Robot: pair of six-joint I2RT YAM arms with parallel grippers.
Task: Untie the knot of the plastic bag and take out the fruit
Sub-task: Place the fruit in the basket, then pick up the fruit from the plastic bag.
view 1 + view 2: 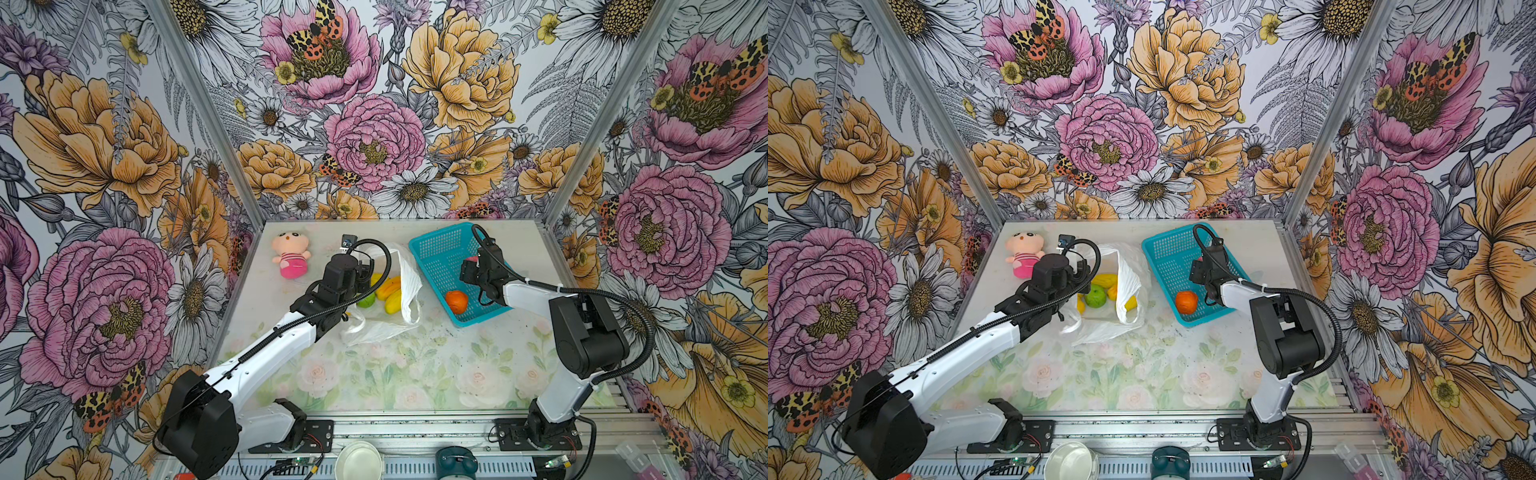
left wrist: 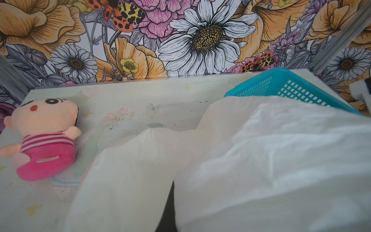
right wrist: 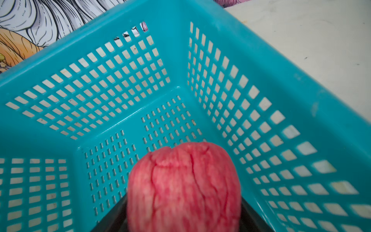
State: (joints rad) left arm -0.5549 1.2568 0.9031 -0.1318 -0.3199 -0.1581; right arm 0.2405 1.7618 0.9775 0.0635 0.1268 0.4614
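The white plastic bag [image 1: 409, 282] [image 1: 1129, 282] lies open mid-table, with yellow fruit [image 1: 388, 286] and a green one [image 1: 1095, 297] inside. Its knot is out of view; a handle loop [image 1: 411, 307] hangs loose. My left gripper [image 1: 365, 266] [image 2: 168, 217] is shut on the bag's left side, toward the back, and white film [image 2: 261, 160] fills the lower right of the left wrist view. My right gripper [image 1: 467, 270] [image 3: 184, 211] hovers inside the teal basket [image 1: 436, 245] [image 3: 261, 50]. Its jaws are spread, and a blurred pink-red fruit [image 3: 184, 186] sits between them. An orange [image 1: 456, 301] [image 1: 1186, 302] lies in the basket.
A pink plush doll [image 1: 289, 254] [image 2: 44, 138] lies at the back left, beside the bag. The basket sits at the back right, close to the right wall. A white bowl [image 1: 358, 459] stands on the front rail, below the table edge.
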